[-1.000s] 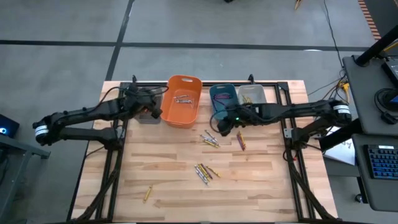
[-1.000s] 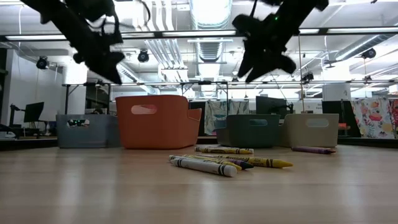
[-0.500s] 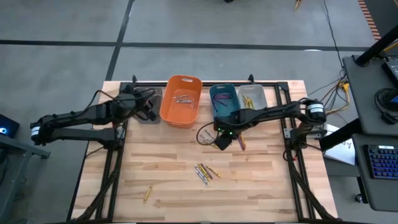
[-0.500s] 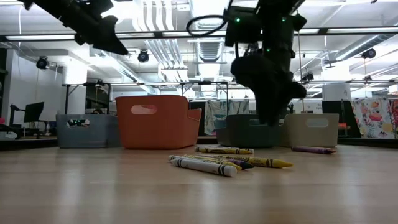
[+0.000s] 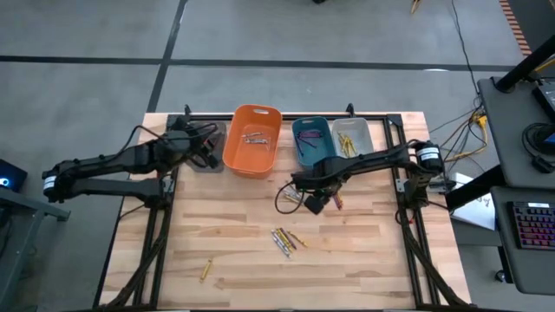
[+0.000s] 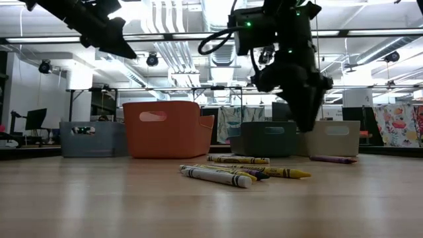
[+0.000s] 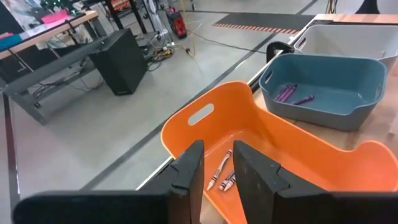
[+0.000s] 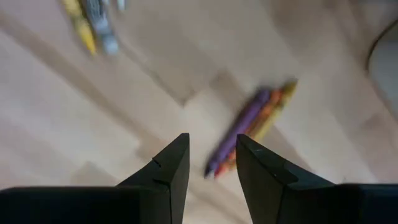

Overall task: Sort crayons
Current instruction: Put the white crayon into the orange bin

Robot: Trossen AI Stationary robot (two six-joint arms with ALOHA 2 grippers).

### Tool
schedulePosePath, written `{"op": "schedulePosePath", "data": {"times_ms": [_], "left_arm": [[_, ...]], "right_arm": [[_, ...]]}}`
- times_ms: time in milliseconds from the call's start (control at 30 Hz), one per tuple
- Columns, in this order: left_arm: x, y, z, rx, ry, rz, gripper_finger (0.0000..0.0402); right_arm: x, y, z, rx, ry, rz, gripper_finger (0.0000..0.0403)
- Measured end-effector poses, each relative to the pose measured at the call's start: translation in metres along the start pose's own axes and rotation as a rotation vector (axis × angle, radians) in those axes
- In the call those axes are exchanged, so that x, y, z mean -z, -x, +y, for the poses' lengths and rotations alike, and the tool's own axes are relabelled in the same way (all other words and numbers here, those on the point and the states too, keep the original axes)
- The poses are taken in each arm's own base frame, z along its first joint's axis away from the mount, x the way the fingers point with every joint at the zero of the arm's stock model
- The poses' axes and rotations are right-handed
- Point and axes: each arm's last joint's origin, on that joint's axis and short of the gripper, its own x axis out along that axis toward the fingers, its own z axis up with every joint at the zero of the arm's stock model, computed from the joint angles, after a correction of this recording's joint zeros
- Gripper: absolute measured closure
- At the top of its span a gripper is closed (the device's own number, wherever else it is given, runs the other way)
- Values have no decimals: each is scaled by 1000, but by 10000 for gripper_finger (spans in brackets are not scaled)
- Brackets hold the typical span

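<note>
Crayons lie loose on the wooden table: a purple, orange and yellow cluster (image 8: 249,127) (image 5: 336,199), a group (image 5: 291,196) to its left, another group (image 5: 286,239) nearer the front, and one yellow crayon (image 5: 205,270) at the near left. My right gripper (image 8: 211,155) (image 5: 314,203) is open and empty, pointing down just above the table beside the purple-orange cluster. My left gripper (image 7: 216,165) (image 5: 208,144) is open and empty, raised at the far left by the orange bin (image 7: 261,155), which holds crayons (image 7: 222,174).
Four bins stand in a row along the far edge: grey (image 5: 206,163), orange (image 5: 254,139), teal (image 5: 310,136) with purple crayons, and pale (image 5: 350,132) with yellow ones. Bare wood shows at the near right (image 5: 364,260).
My right gripper has come away from the teal bin toward the table's near edge and gone down to the loose crayons in the middle, tipping to point downward. My left gripper has risen a little by the grey bin.
</note>
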Motion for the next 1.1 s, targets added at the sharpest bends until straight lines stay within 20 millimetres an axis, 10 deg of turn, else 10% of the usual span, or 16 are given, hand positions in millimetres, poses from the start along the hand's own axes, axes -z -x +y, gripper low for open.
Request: {"op": "schedulePosePath", "data": {"times_ms": [433,1100], "left_arm": [[0,-2,-1,1,-24,-3,333],[0,-2,-1,1,-24,-2,333]], "right_arm": [[-37,-5,29,-209,-26,-369,289],[-48,-30,32,-96,-97,-433,308]]}}
